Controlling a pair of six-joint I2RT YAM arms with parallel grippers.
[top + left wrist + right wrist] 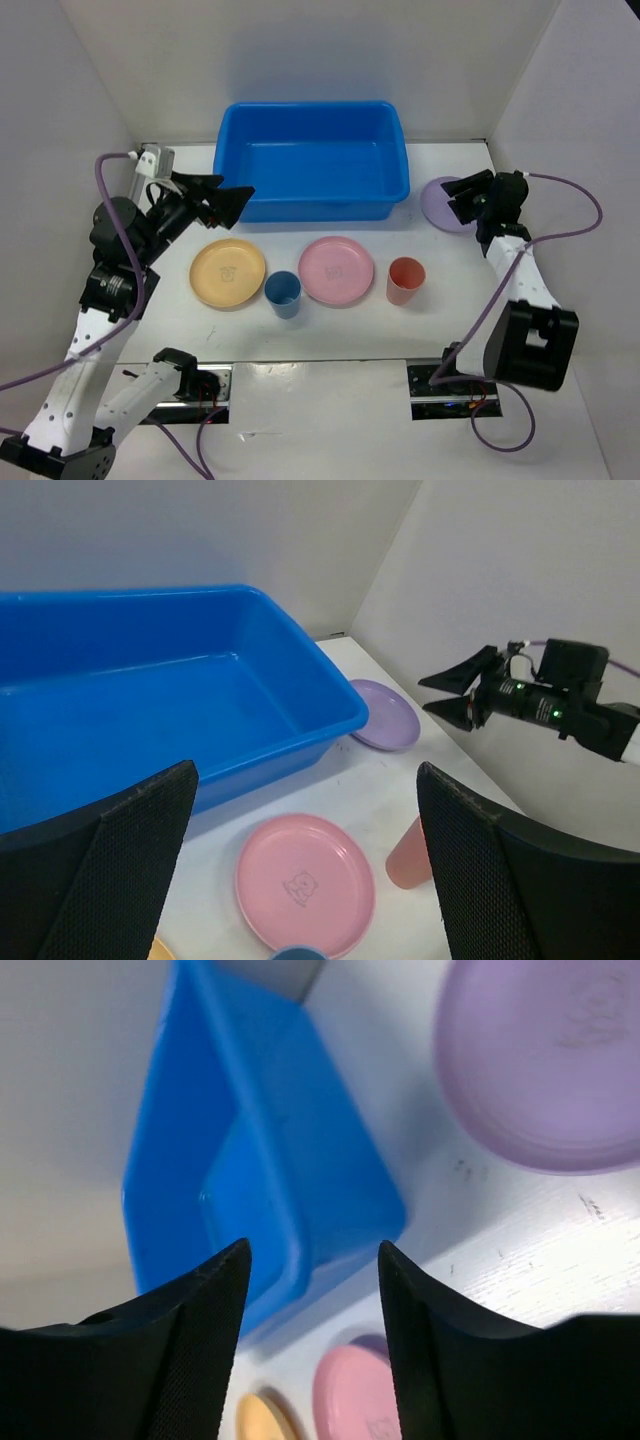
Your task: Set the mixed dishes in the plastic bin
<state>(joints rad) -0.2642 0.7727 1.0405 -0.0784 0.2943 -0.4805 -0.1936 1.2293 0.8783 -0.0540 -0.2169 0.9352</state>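
Left pincer [232, 197] and right pincer [458, 198] both open, empty.
We see the left one near a corner of the blue bin [310, 108], the right one near the lilac plate [436, 207] on the bench [330, 332].

White table [330, 345] holds blue bin [318, 208], three plates [337, 271], two cups [283, 294] (both upright).

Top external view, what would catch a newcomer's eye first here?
The big bright blue bin, empty, sits at the back centre of the white table. In front of it runs a row of yellow plate, blue cup, pink plate and salmon-red cup. At the right, the right end effector hangs by the lilac plate, jaws apart and holding nothing.
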